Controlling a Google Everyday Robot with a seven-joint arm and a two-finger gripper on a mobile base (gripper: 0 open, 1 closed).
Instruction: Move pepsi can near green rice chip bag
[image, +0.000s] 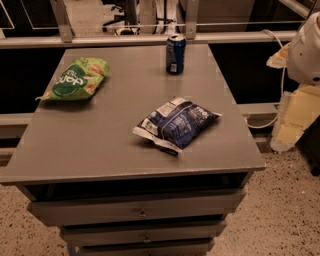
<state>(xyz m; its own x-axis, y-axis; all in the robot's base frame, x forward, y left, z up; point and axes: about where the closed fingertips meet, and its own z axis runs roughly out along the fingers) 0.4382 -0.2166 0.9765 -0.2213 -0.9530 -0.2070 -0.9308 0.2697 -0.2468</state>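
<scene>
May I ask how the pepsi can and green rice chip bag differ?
The pepsi can stands upright, the green rice chip bag lies flat. The can is dark blue, the bag bright green and crinkled. Both rest on the table; the tool is off to its right.

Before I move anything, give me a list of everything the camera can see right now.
pepsi can: one, dark blue with a silver top, upright at the table's far edge, right of centre.
green rice chip bag: one, bright green, lying at the far left of the tabletop.
blue-and-white bag: one, crinkled, lying right of centre, nearer the front than the can.
table: one, grey, holding all three items.
drawers: three fronts, grey, stacked under the table's front edge.
floor: speckled and pale, around the table.
arm: one white rounded part, at the upper right edge.
gripper: one, pale cream, off the table's right side, below the arm, touching none of the items.
</scene>
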